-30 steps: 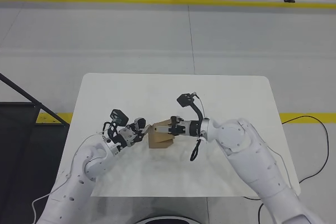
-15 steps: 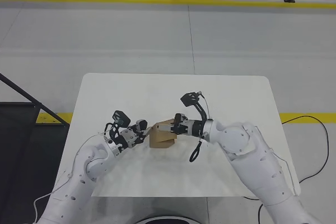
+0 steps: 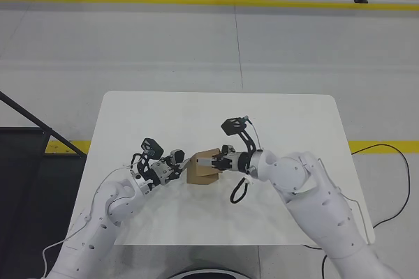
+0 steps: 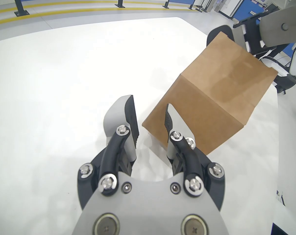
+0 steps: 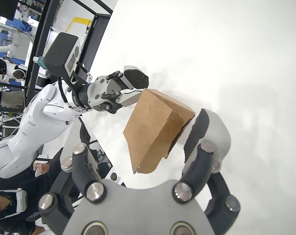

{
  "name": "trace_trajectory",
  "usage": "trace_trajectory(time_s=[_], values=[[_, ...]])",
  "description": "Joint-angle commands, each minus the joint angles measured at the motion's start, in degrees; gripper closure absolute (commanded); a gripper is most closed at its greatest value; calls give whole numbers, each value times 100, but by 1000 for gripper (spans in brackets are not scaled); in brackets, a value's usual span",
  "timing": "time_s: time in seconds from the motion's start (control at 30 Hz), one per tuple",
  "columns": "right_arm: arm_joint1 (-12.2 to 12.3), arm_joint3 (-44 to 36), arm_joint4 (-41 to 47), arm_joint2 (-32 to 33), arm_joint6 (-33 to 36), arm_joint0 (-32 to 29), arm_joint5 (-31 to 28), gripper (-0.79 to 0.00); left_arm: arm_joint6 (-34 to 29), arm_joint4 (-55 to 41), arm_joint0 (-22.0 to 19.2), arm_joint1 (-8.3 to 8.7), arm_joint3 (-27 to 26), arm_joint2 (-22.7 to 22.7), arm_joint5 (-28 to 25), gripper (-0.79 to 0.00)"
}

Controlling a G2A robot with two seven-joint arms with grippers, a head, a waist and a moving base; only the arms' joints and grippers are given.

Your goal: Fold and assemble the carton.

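1. Carton point(image 3: 202, 167): brown and partly folded, it is sitting near the middle of the white table point(image 3: 286, 125), tilted, with a loose flap at the end facing the right arm.
2. Left gripper point(image 4: 149, 110): it is hovering just beside the carton's corner with its fingers parted and nothing between them.
3. Right gripper point(image 3: 218, 162): it is straddling the flap end with its fingers spread wide. One pad point(image 5: 199, 125) is lying against the carton's edge; the other finger is standing apart from it.
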Motion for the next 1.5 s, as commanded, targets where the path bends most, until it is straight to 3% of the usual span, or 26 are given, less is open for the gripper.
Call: trace_trajectory(time_s=[0.0,0.47,0.87,1.47], values=[[-7,-43,-74,-39,6,7,87,-351,-1,-2,0,2,-1,-1,-2,-336],[-75,-460,-999,-487,72,20,839,-308,96,-5,43,27,-38,-80,-35,-339],[-183,-273,-1024,-664,145,219,898,-326,398,11,164,34,-284,-110,-36,-342],[-277,-59,-984,-668,206,326,880,-372,244,191,68,21,-289,51,19,-336]])
